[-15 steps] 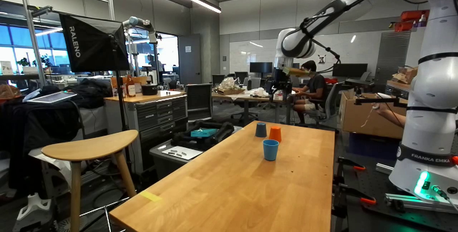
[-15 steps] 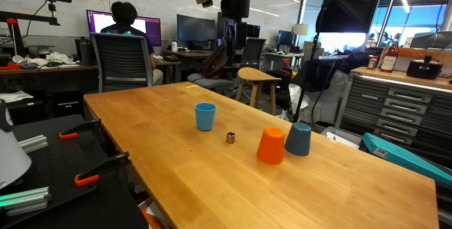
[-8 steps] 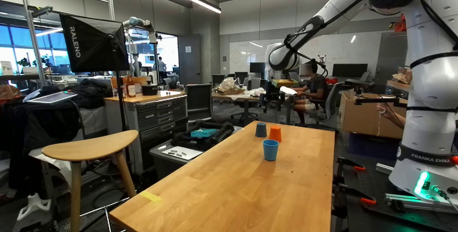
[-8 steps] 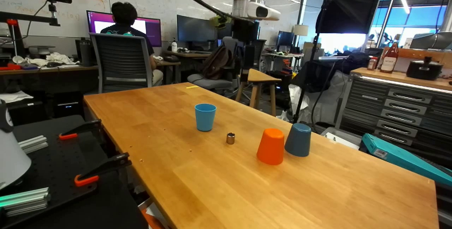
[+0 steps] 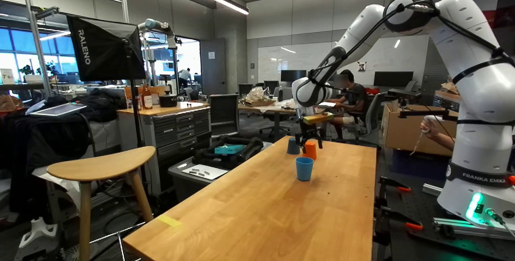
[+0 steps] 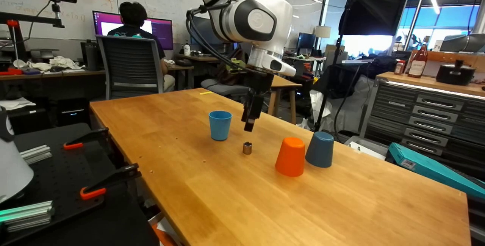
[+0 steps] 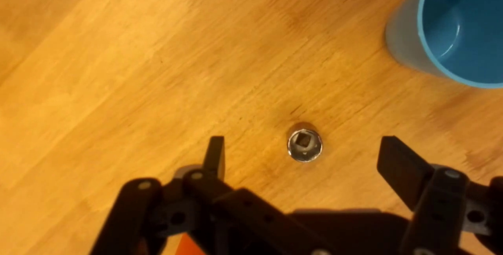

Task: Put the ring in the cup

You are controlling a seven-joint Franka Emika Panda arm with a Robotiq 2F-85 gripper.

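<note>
The ring, a small shiny metal socket (image 6: 247,148), stands upright on the wooden table in an exterior view; in the wrist view the ring (image 7: 305,145) shows from above, with a square hole in its bottom. In an exterior view with the light blue cup in front, I cannot see it. The light blue cup (image 6: 220,125) stands upright, mouth up, beside the ring; it also shows in an exterior view (image 5: 304,169) and the wrist view (image 7: 408,31). My gripper (image 7: 301,149) is open and empty above the table, its fingers on either side of the ring in view.
An orange cup (image 6: 290,157) and a dark blue cup (image 6: 320,149) stand upside down close together near the ring. The wooden table (image 6: 170,189) has clamps (image 6: 110,179) along the robot's side. A wooden stool (image 5: 102,164) stands off the table.
The arm has come down, so the gripper is now low over the table near the ring. The cups and the ring have not moved.
</note>
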